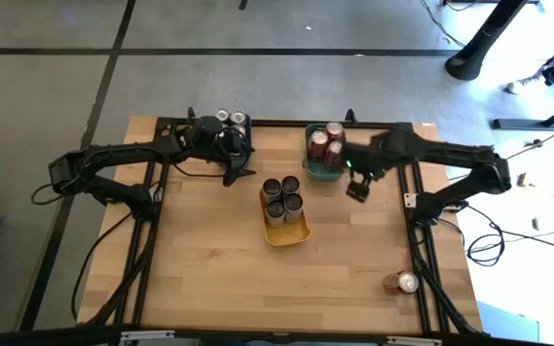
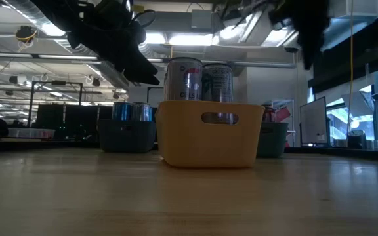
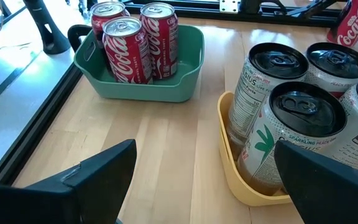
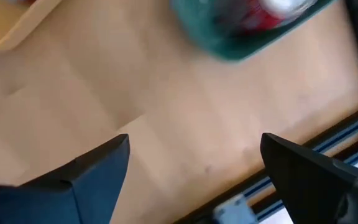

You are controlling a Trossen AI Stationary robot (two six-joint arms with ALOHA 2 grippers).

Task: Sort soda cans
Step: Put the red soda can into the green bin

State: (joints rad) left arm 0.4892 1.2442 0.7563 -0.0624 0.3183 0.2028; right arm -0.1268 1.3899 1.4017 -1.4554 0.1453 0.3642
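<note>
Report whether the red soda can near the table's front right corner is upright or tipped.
Upright. In the high view the red soda can stands upright on the wooden table, its silver top facing up, outside every bin.

Legible text, left wrist view only:
- Red cans [image 3: 135,46] in the teal bin [image 3: 160,87]: white "Coca-Cola" script on the sides.
- Red can [image 3: 353,28] standing on the desk [image 3: 166,155] beyond the yellow bin [image 3: 241,168], at its 1 o'clock: the same script, partly cut off.
- Silver can [image 3: 291,137] in the yellow bin: "SPARKLING" readable; smaller print too fine to read.
</note>
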